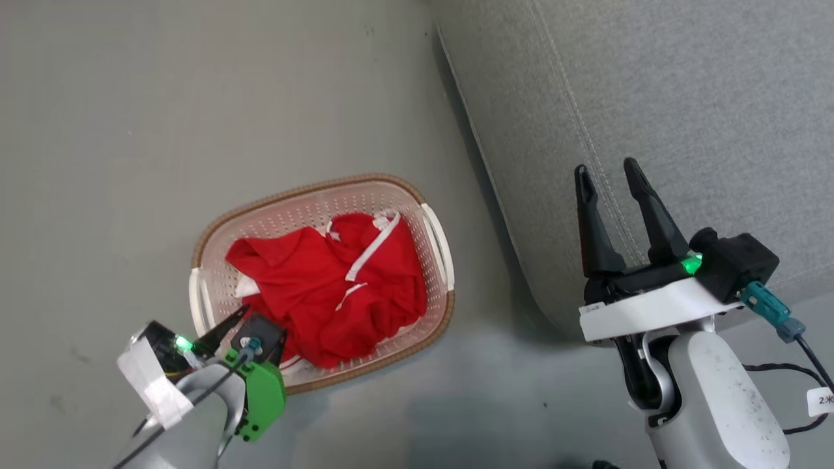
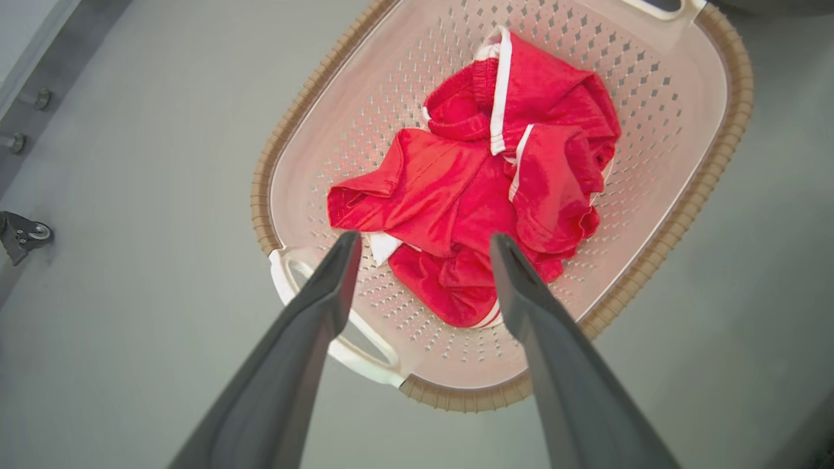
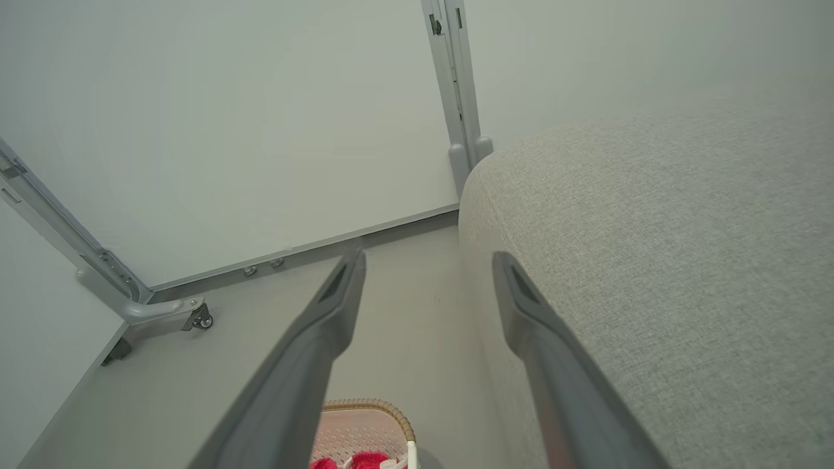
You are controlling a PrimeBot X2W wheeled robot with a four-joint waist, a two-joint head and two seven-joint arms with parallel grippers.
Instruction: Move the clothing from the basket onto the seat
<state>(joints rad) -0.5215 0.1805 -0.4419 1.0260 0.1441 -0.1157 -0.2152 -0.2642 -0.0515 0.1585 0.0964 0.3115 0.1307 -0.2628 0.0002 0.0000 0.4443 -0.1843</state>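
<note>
Labels: a white tag (image 1: 822, 398) on the cable beside the right forearm bears a "2" and a further character cut off at the picture's edge. No legible print shows on the garments.

Clothing: bright red soft fabric clothing (image 1: 339, 286) with white stripes and trim lies crumpled inside the basket, heaped toward its middle (image 2: 482, 195).

Basket: a small cream-white perforated plastic basket (image 1: 313, 185), rounded rectangle, with a brown woven-look rim and white handles, stands on the smooth grey floor (image 1: 130, 130). It sits near the seat's corner, apart from it.

Seat: the large light grey upholstered seat (image 1: 684, 98) has a coarse weave, stitched seams and a rounded corner (image 3: 684, 260).

Left claw (image 1: 264, 326): dark tapered fingers spread apart, nothing between them. It hangs over the basket's near end by a handle, and the tips frame the near edge of the red heap (image 2: 425, 240). A green plastic mount (image 1: 260, 391) sits on its wrist.

Right claw (image 1: 606, 168): fingers apart and empty, poised at the seat's edge (image 3: 430, 257). The basket's rim (image 3: 371, 407) shows below it.
</note>
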